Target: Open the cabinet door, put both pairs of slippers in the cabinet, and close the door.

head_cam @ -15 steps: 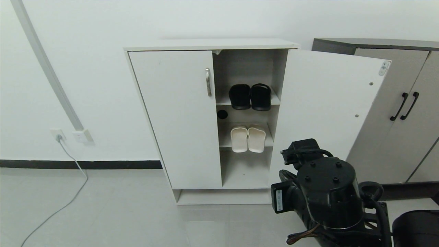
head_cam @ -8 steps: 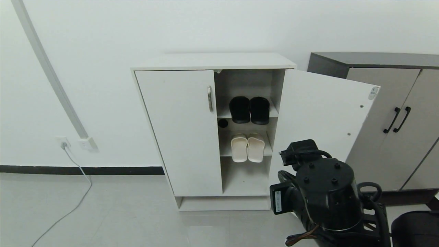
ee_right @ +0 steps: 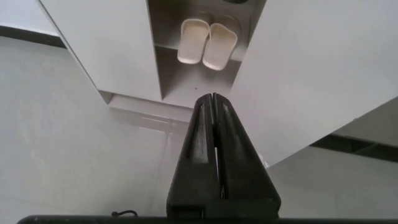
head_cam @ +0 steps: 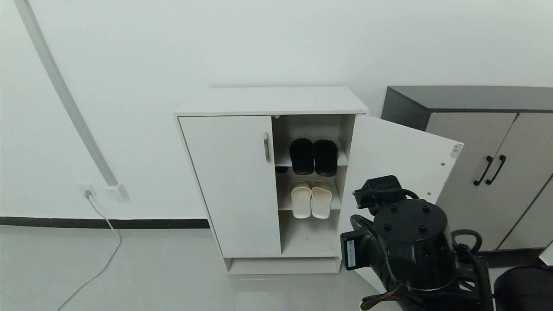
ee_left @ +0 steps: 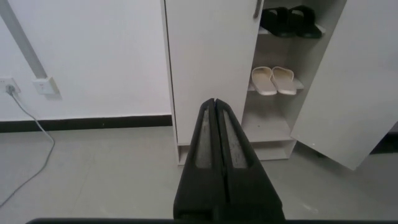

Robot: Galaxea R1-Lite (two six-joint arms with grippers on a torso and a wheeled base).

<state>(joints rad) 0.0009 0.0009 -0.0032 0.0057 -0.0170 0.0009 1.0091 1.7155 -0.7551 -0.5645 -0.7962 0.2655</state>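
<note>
1. Two pairs of slippers are sitting inside the white cabinet (head_cam: 272,100). The black slippers (head_cam: 313,156) are resting side by side on the upper shelf, and the white slippers (head_cam: 311,199) are lying side by side on the shelf just below.
2. The cabinet's right door (head_cam: 389,151) is standing wide open, swung out toward the grey cabinet (head_cam: 466,181) beside it. The left door (head_cam: 229,185) is sitting closed, with its metal handle (head_cam: 266,147) next to the opening.
3. The left gripper (ee_left: 214,106) is hovering above the floor in front of the cabinet. Its fingers are pressing together with nothing between them.
4. The right gripper (ee_right: 213,98) is likewise hanging closed and empty, pointing toward the foot of the cabinet near the open door's lower edge.
5. The right arm (head_cam: 410,242) is covering the lower part of the open door in the head view.
6. A grey cable (head_cam: 103,246) is trailing from a wall socket (head_cam: 86,190) down across the floor, well to the left of the cabinet.
</note>
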